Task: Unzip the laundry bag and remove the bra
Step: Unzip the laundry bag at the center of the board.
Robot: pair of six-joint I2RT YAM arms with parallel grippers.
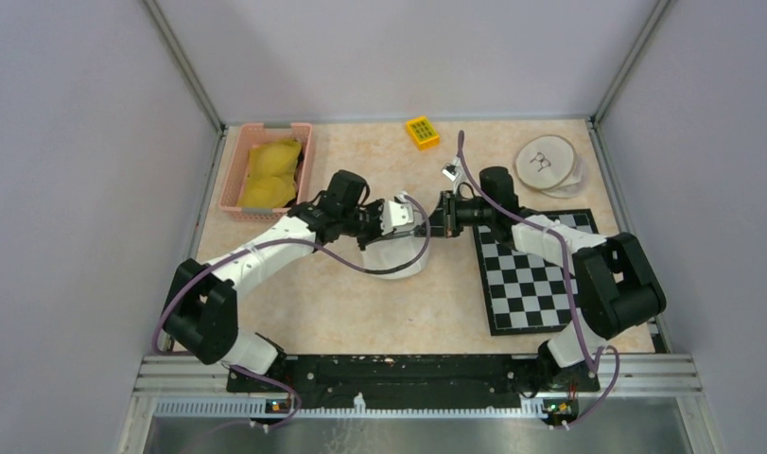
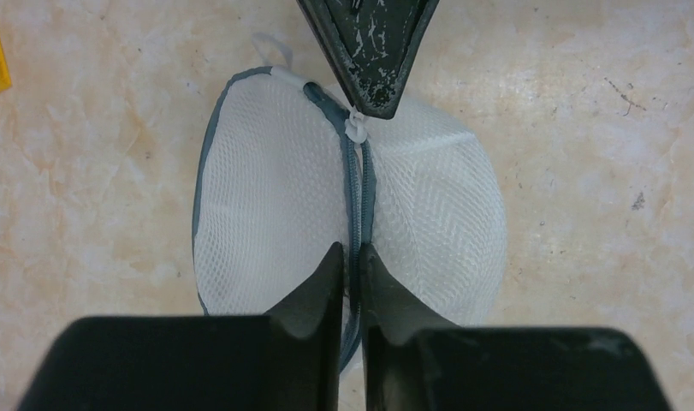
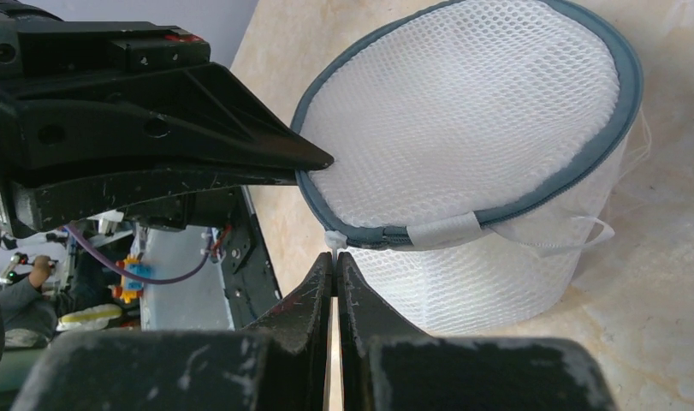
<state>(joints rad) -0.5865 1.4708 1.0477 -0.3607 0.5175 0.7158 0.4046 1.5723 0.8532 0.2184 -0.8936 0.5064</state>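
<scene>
L pincer: we see the left gripper (image 2: 351, 250) drawn narrow, only a slit betw. its fingers, and the grey zip (image 2: 354, 188) band runs into that slit, so we read it as nipped on the bag's seam.
R pincer: the right gripper (image 3: 335, 257) is closed tight, tips together. The white zip pull (image 3: 332, 241) sits right at its tips, apparently pinched.
Pincers to each other: tip facing tip over the bag, close but apart. In the R wrist view the L one's tip touches the bag's rim just above and left of the R tips.
Task thing: the laundry bag (image 2: 266, 205), white mesh w. grey-blue trim, is held up off the table (image 1: 360, 303) between both pincers, zip edge up.
Zip: it runs straight from the R pincer's tips to the L pincer's fingers and looks closed along that stretch.
Bra: we can't make it out thru the mesh.
Loop: a thin white loop (image 3: 583, 235) hangs off the bag's side, right of the R tips.
Basket: the pink basket (image 1: 235, 170), w. yellow padded fabric (image 1: 270, 172) inside, is well behind the L pincer, beyond its wrist.
Block: the yellow block (image 1: 422, 131) lies on the far side of both pincers, apart.
Board: the checkerboard (image 1: 526, 274) lies under the R arm, behind its pincer.
Discs: the pale round discs (image 1: 547, 163) lie far off behind the R pincer.
</scene>
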